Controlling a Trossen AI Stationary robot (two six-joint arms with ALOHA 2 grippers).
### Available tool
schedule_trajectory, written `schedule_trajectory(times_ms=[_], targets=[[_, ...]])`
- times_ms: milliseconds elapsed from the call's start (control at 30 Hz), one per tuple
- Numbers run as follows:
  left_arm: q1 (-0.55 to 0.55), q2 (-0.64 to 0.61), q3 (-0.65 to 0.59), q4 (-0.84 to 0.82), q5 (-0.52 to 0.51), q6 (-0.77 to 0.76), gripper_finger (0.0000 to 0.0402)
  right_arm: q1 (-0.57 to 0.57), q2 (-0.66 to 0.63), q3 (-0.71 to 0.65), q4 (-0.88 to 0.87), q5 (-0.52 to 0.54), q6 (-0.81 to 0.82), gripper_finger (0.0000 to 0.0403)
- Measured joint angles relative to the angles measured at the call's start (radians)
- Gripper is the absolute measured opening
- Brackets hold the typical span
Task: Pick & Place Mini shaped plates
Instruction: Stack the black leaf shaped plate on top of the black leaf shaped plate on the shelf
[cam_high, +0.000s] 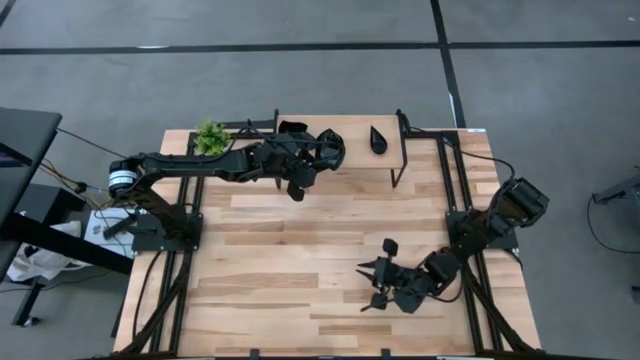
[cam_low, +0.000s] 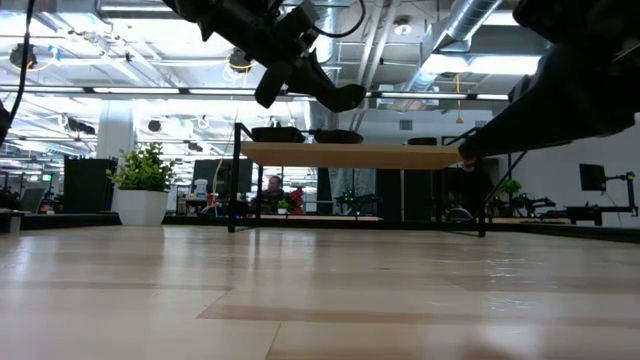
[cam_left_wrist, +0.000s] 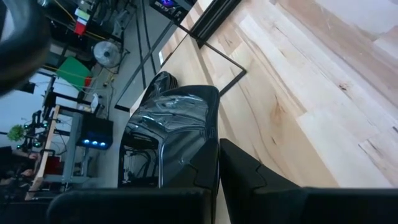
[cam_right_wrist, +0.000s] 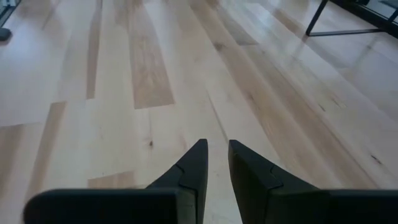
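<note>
Left wrist view: my left gripper (cam_left_wrist: 217, 163) clamps a glossy black plate (cam_left_wrist: 177, 127); keep level, lower slowly onto shelf (cam_high: 340, 150).

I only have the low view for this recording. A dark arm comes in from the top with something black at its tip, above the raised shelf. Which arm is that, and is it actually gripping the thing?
Observer: It is the left arm. Its wrist view shows the left claw shut on a glossy black mini plate.
Operator: My view shows the shelf edge-on. Is anything lying further along it?
Observer: Yes. From above, a teardrop plate lies towards the right end of the shelf, well apart from the left claw.
Operator: And the other arm?
Observer: The right claw is at the near right of the table, over bare wood, with no plate by it.
</note>
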Motion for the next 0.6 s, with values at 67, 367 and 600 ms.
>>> schedule_trajectory(times_ms=[67, 367, 600], targets=[[0.0, 0.0, 0.0, 0.0, 0.0, 0.0, 0.0016, -0.007, 0.0, 0.0, 0.0, 0.0, 0.0, 0.0059], [0.0, 0.0, 0.0, -0.003, 0.0, -0.001, 0.0016, -0.007, 0.0, 0.0, 0.0, -0.003, 0.0, 0.0059], [0.0, 0.0, 0.0, -0.004, 0.0, -0.001, 0.0016, -0.008, 0.0, 0.0, 0.0, -0.003, 0.0, 0.0059]])
